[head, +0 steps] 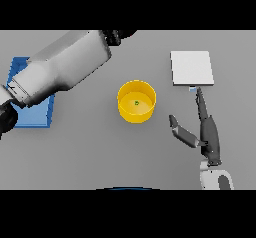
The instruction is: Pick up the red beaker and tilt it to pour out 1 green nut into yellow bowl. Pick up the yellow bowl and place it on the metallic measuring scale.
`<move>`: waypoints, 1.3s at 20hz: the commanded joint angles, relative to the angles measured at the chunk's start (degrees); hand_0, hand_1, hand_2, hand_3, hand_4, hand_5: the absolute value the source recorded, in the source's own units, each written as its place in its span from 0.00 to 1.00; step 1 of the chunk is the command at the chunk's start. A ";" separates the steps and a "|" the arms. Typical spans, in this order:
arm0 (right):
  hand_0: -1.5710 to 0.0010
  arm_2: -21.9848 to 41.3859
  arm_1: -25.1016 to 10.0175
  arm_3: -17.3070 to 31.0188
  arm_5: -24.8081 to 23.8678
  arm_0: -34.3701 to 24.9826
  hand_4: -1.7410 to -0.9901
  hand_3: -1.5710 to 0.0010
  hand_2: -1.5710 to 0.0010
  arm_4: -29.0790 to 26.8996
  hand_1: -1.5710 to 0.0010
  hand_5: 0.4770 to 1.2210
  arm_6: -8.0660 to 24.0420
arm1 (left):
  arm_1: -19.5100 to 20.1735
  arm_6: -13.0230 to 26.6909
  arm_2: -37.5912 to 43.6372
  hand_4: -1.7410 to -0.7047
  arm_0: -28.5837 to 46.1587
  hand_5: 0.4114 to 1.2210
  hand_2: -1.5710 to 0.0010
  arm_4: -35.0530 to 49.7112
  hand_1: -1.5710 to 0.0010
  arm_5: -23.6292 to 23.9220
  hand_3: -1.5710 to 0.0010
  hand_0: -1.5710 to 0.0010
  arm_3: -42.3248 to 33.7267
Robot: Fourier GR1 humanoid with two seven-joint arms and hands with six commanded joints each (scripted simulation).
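- One small green nut sits inside the round yellow bowl, mid-frame on the grey table.
- Flat metallic measuring scale lies upper right.
- Right hand, lower right, fingers straight and spread wide, holding nothing.
- Left hand, top edge; fingers cannot be made out.
- Blue tray lies left.

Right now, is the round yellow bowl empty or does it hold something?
Not empty: the round yellow bowl stands upright with one small green nut on its floor.
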 commanded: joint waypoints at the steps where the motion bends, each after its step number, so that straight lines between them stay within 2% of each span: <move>1: 1.00 -0.23 -0.01 0.57 0.55 -0.14 0.74 1.00 1.00 -0.81 1.00 0.16 0.08 | 0.75 -1.07 1.06 0.04 -1.28 1.00 0.06 0.95 0.00 1.13 0.27 0.00 1.28; 2: 1.00 -0.28 -0.02 0.63 0.79 0.50 0.75 1.00 1.00 -1.26 1.00 0.16 -1.12 | 1.45 -0.72 2.72 0.03 -2.77 1.00 0.04 2.31 0.00 1.35 0.22 0.00 3.02; 5: 1.00 -0.83 0.13 0.73 1.50 -0.02 0.73 1.00 1.00 -3.05 1.00 0.16 -1.47 | 3.02 3.14 9.41 0.02 -4.66 1.00 0.02 8.66 0.00 1.04 0.11 0.00 9.03; 7: 1.00 -0.78 0.23 1.22 1.54 -1.15 0.72 1.00 1.00 -2.97 1.00 0.16 0.01 | 4.97 7.49 15.98 0.01 -3.67 1.00 0.01 15.12 0.00 2.16 0.12 0.00 12.61; 9: 1.00 -1.12 -0.18 1.06 1.81 -1.28 0.69 1.00 1.00 -3.46 1.00 0.15 -0.11 | 7.16 11.88 22.37 0.01 -2.04 1.00 0.01 21.80 0.00 3.96 0.13 0.00 15.90; 12: 1.00 -0.61 -0.50 1.60 2.48 -0.26 0.69 1.00 1.00 -3.36 1.00 0.15 -2.87 | 11.70 12.33 29.64 0.00 3.07 1.00 0.00 31.29 0.00 8.68 0.11 0.00 16.11; 15: 1.00 -1.18 -1.08 2.59 2.69 -1.80 0.69 1.00 1.00 -3.73 1.00 0.15 -2.43 | 16.01 14.37 35.16 0.00 9.81 1.00 0.00 39.62 0.00 12.99 0.09 0.00 12.80; 16: 1.00 -1.08 -1.70 2.37 2.94 -1.52 0.69 1.00 1.00 -3.38 1.00 0.15 -3.15 | 17.09 17.59 36.25 0.00 12.30 1.00 0.00 41.71 0.00 14.55 0.10 0.00 10.83; 18: 1.00 -1.20 -2.00 2.48 3.12 -1.79 0.70 1.00 1.00 -3.47 1.00 0.16 -2.62 | 19.25 20.73 39.18 0.00 18.73 1.00 0.00 46.72 0.00 19.89 0.09 0.00 6.13; 19: 1.00 -0.57 -1.88 2.49 3.26 -1.16 0.70 1.00 1.00 -2.92 1.00 0.17 -2.71 | 20.58 22.10 40.30 0.00 21.89 1.00 0.00 48.89 0.00 21.96 0.08 0.00 3.13; 22: 1.00 -0.51 -2.79 2.69 3.34 -1.24 0.71 1.00 1.00 -2.07 1.00 0.21 -2.55 | 23.22 29.83 41.86 0.00 33.10 1.00 0.00 54.54 0.00 28.17 0.07 0.00 -7.90; 24: 1.00 -0.56 -3.00 2.68 3.27 -2.14 0.71 1.00 1.00 -1.84 1.00 0.23 -1.73 | 24.17 34.16 41.96 0.00 39.45 1.00 0.00 56.74 0.00 32.41 0.08 0.00 -13.38; 26: 1.00 -0.23 -3.20 2.14 3.62 -1.30 0.71 1.00 1.00 -1.69 1.00 0.24 -2.12 | 25.60 36.89 41.43 0.00 45.19 1.00 0.00 57.95 0.00 35.81 0.08 0.00 -19.53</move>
